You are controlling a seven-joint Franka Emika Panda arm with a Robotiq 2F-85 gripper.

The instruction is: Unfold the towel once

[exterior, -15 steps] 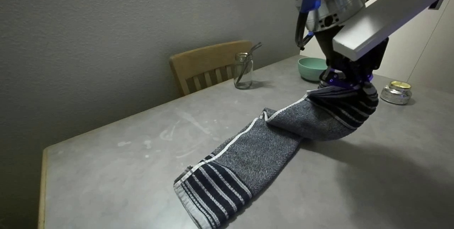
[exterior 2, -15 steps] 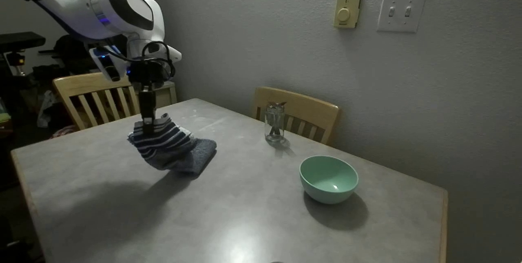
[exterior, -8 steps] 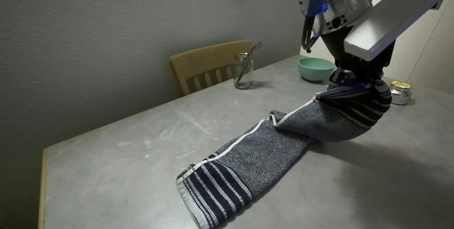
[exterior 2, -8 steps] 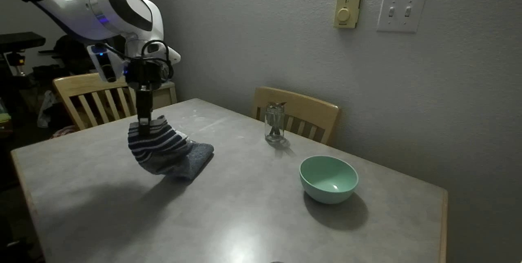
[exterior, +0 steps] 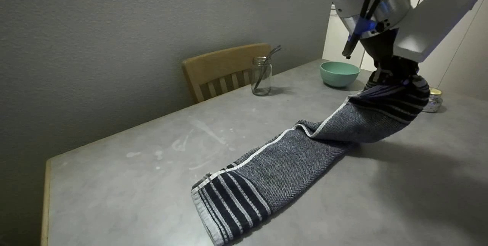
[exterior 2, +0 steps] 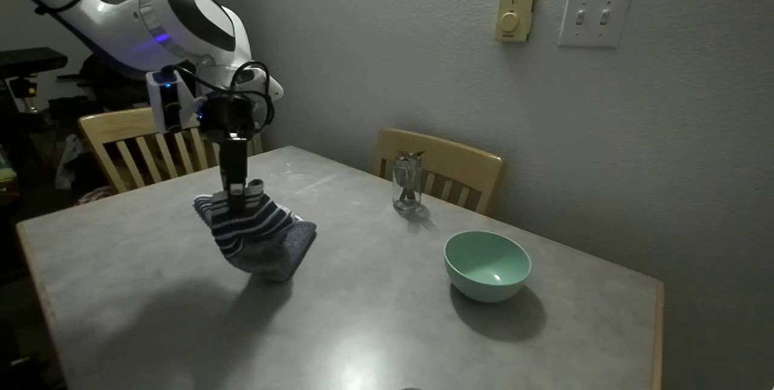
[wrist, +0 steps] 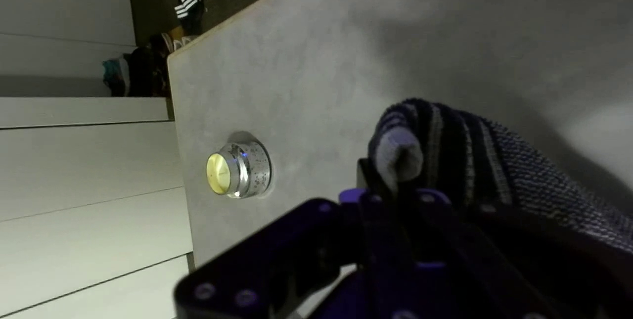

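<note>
Holding in the gripper (exterior 2: 236, 201) one striped end of the towel (exterior: 282, 169)

Closed narrow, with cloth caught between. Bunched in striped folds around the tips in both exterior views; a rolled pale edge just past them in the wrist view. Raised off the table (exterior: 114, 200) there.

From the grip, sagging through the grey herringbone middle, then down flat to the loose striped end on the tabletop. Running lengthwise, in an exterior view, from upper right at the grip to lower left. Kinked about midway, at the pale border. Served by one arm (exterior 2: 130, 24) only, already at the raised end. Probably well along; calling next, as judged, for a pull straight along that long axis, away from the loose end, then lowering. Possible trouble: dragging the loose end too, or running up against the candle jar (wrist: 242, 169).

Near the held end, away from the trailing cloth: that yellow-topped candle jar. Farther out: mint-green bowl (exterior 2: 487, 275), mason jar (exterior: 262, 82) of utensils (exterior 2: 406, 190), wooden chair (exterior: 221, 65). On the wall (exterior: 114, 66): dial thermostat (exterior 2: 515, 14), double light-switch plate (exterior 2: 596, 17).

No readable brand or label. Dark specks on the candle jar, too small to read. Three white stripes on a dark item (wrist: 192, 7), perhaps footwear, past the table edge; no name legible.
</note>
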